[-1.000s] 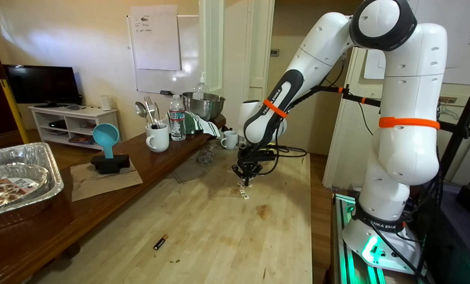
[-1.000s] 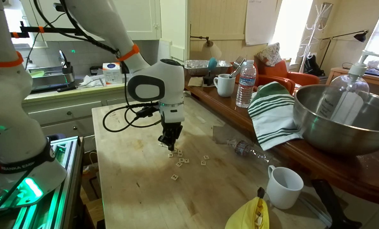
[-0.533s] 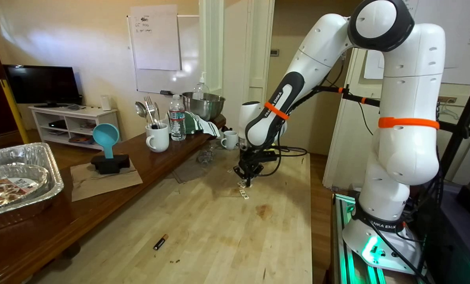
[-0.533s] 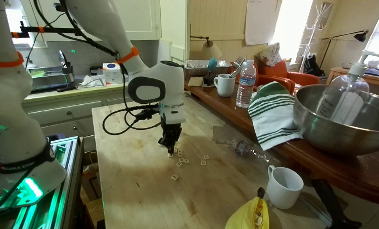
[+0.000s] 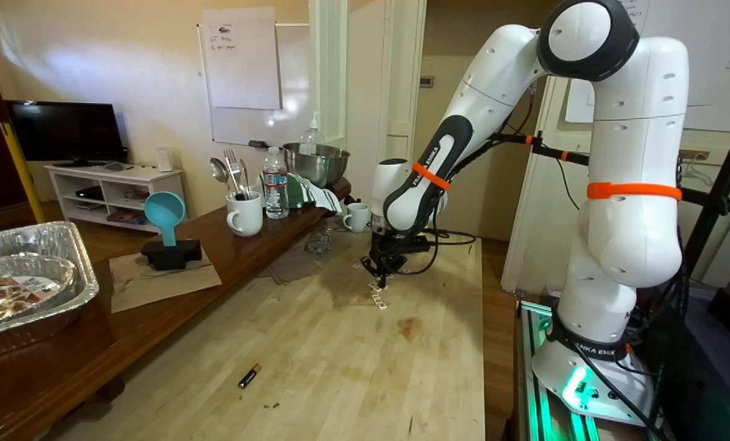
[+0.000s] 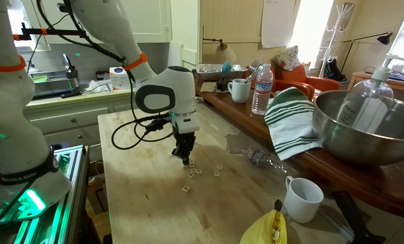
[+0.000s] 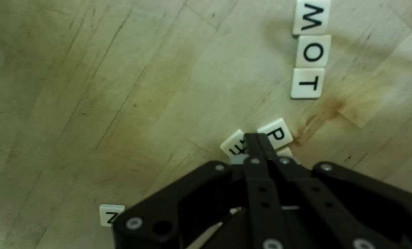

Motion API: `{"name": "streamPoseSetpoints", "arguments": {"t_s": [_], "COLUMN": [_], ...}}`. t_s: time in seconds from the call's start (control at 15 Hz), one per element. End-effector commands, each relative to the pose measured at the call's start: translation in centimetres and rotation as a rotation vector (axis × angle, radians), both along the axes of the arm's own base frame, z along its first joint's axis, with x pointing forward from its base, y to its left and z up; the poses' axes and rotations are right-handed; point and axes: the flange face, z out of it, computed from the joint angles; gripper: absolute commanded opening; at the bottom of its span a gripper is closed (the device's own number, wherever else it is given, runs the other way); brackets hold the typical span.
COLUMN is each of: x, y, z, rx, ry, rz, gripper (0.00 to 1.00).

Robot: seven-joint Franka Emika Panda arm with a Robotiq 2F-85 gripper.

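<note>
In an exterior view, a foil tray is seen at the far left on a dark wooden ledge. Next along it, a blue scoop is held upright by a black stand, set on brown paper. Lower down, a battery is seen on the pale tabletop. Farther right, a cutlery mug and a water bottle are placed near each other on the ledge.

In an exterior view, to the right of scattered letter tiles, a clear bottle is laid on its side; then a yellow pouch, a striped towel, a white mug and a steel bowl are seen.

In the wrist view, an N tile is shown at lower left, one corner hidden by the gripper. An E tile is partly covered by the fingertips, which are pressed together. A P tile is found just to their right; whether either is touched cannot be told. Beyond, a T tile, an O tile and a W tile are lined up.

In an exterior view, the gripper is pointed down at the tabletop; from it the forearm is angled up rightward to a high elbow, and the base is mounted at right.
</note>
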Motion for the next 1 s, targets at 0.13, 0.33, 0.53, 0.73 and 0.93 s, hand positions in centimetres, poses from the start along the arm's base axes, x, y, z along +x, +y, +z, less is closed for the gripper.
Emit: {"name": "streamPoseSetpoints", "arguments": {"t_s": [0.13,0.33,0.53,0.73,0.93], "x": [-0.3,-0.1,0.3,0.5,0.5], "y": [0.1,-0.2,-1.3,-2.9,-3.5], "z": [-1.1,-1.2,-1.2,-1.2,-0.9], "rx": [-0.007,-0.018,-0.032,-0.046,-0.042], "ry": [-0.014,-0.029,-0.053,-0.074,-0.082], "rz": [0.033,0.039,0.024,-0.002,-0.021], "gripper": [0.0,0.0,0.0,0.0,0.0]}}
